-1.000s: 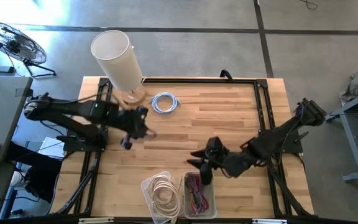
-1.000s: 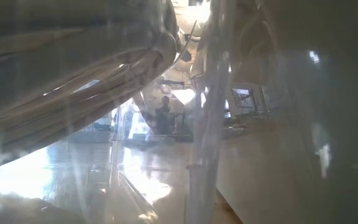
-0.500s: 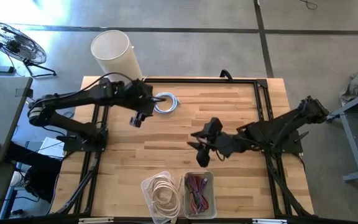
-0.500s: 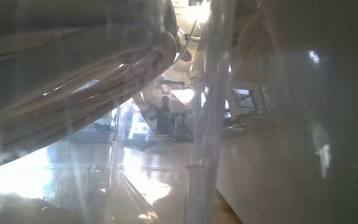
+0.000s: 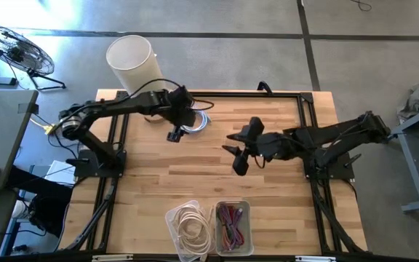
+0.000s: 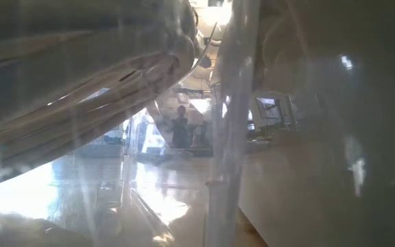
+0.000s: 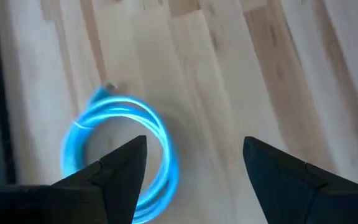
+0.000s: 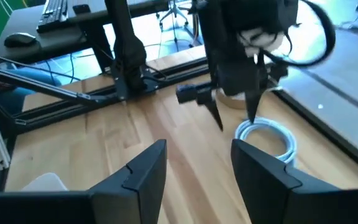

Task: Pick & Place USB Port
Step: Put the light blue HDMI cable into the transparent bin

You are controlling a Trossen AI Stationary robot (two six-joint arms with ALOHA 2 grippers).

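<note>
A coiled light-blue USB cable [image 5: 199,121] lies flat on the wooden table near its far edge; it also shows in the left wrist view [image 7: 124,146] and the right wrist view [image 8: 267,138]. My left gripper [image 5: 174,134] hovers open well above it, fingers pointing down, the coil partly under one finger [image 7: 126,168]. Nothing is between the fingers. My right gripper [image 5: 238,159] is open and empty over the middle of the table, to the coil's right and nearer.
Two clear bins stand at the near edge: one with white cables [image 5: 189,225], one with coloured cables [image 5: 231,224]. A white cylinder [image 5: 135,67] stands at the far left corner. The low view is filled by a bin's wall [image 6: 184,137].
My left gripper has swung from the table's left toward the far edge and rightward, arriving over the blue coil. My right gripper has drawn back from the coloured-cable bin toward the table's middle. The coil has not moved.
</note>
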